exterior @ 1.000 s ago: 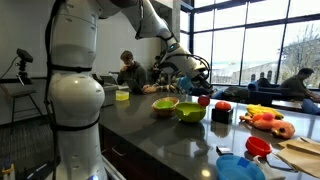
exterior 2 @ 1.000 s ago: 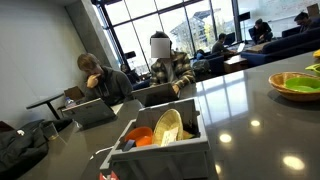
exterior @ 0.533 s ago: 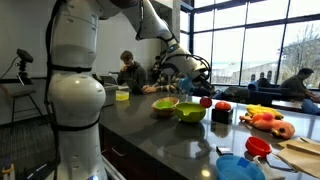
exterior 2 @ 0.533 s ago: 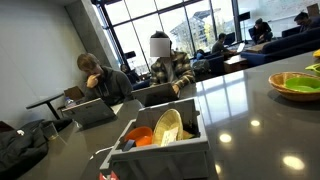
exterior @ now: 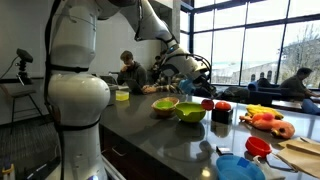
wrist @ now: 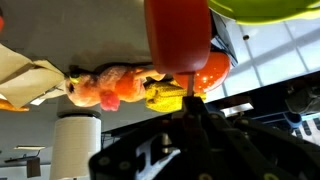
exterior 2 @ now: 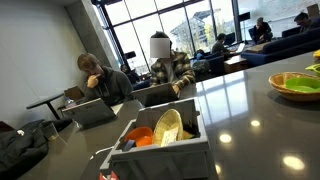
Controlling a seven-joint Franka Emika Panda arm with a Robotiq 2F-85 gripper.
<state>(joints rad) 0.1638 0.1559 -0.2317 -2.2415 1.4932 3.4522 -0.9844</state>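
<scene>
In an exterior view my gripper point(exterior: 186, 74) hangs over the far part of the dark counter, just above a yellow-green bowl point(exterior: 165, 105) and a green bowl point(exterior: 191, 112). In the wrist view the gripper point(wrist: 190, 112) is dark and its jaws stand closed on a red ball. Right beyond the fingertips shows the red ball point(wrist: 178, 35). Beside it lie orange and red soft toys point(wrist: 120, 86), a yellow piece point(wrist: 165, 96) and a yellow-green bowl point(wrist: 262, 8). The gripper does not show in the exterior view of the caddy.
On the counter lie a red ball point(exterior: 204, 102), a dark box point(exterior: 221, 112), orange toys point(exterior: 268, 120), a red cup point(exterior: 258, 146), a blue plate point(exterior: 238, 167) and a brown paper bag. A grey caddy point(exterior 2: 160, 150) and a green plate point(exterior 2: 297, 84) sit apart. People sit behind.
The gripper has shifted slightly to the right above the bowls. The red ball has moved with it. Nothing else has visibly moved.
</scene>
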